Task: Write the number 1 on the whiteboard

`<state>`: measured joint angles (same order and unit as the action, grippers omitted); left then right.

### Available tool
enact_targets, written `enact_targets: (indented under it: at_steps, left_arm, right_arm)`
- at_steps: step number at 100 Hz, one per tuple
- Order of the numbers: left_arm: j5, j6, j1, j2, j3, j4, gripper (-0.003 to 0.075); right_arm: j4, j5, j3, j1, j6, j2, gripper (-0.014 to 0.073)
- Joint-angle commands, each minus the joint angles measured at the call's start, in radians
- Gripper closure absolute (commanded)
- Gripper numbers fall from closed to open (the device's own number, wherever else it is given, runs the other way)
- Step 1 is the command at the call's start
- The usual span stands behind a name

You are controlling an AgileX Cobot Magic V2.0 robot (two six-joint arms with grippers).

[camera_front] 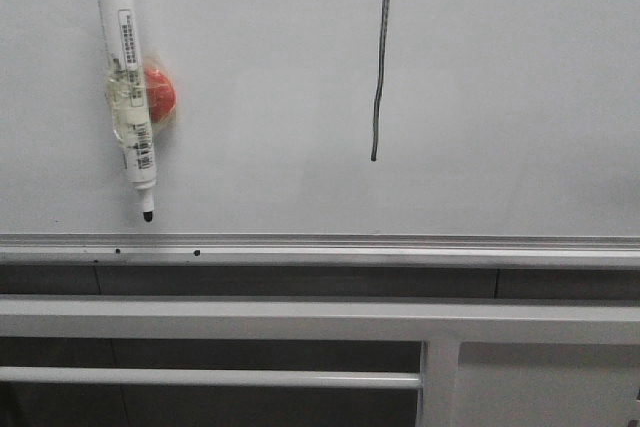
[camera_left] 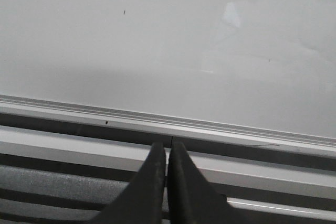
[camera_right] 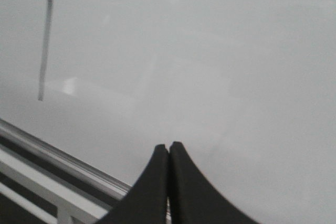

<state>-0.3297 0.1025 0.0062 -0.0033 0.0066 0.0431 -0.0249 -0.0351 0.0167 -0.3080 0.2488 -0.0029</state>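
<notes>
The whiteboard fills most of the front view, with its silver frame edge along the near side. The number 1 is a thin black wavy stroke on the board, right of centre; it also shows in the right wrist view. A white-barrelled marker with an orange disc lies on the board at the left, tip toward the frame. My left gripper is shut and empty over the rails below the board's edge. My right gripper is shut and empty above the bare board. Neither gripper shows in the front view.
Grey metal rails run below the whiteboard's frame, with dark gaps between them. A vertical post joins the rails at the lower right. The board right of the stroke is bare white.
</notes>
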Motion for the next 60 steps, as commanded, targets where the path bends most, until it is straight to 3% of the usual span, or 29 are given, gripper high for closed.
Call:
enact_targets:
  at_steps: [1, 18, 44, 60]
  left_arm:
    - [0.071, 0.009, 0.002, -0.025, 0.006, 0.008, 0.0741]
    - [0.071, 0.009, 0.002, -0.025, 0.006, 0.008, 0.0741]
    - [0.071, 0.009, 0.002, -0.025, 0.006, 0.008, 0.0741]
    - [0.071, 0.009, 0.002, -0.025, 0.006, 0.008, 0.0741]
  right_arm:
    - [0.001, 0.003, 0.023, 0.089, -0.082, -0.023, 0.0657]
    - [0.025, -0.108, 0.023, 0.221, -0.231, -0.023, 0.0657]
    - [0.040, -0.278, 0.023, 0.354, -0.272, -0.023, 0.0657]
    - [0.073, -0.287, 0.023, 0.403, -0.272, -0.023, 0.0657]
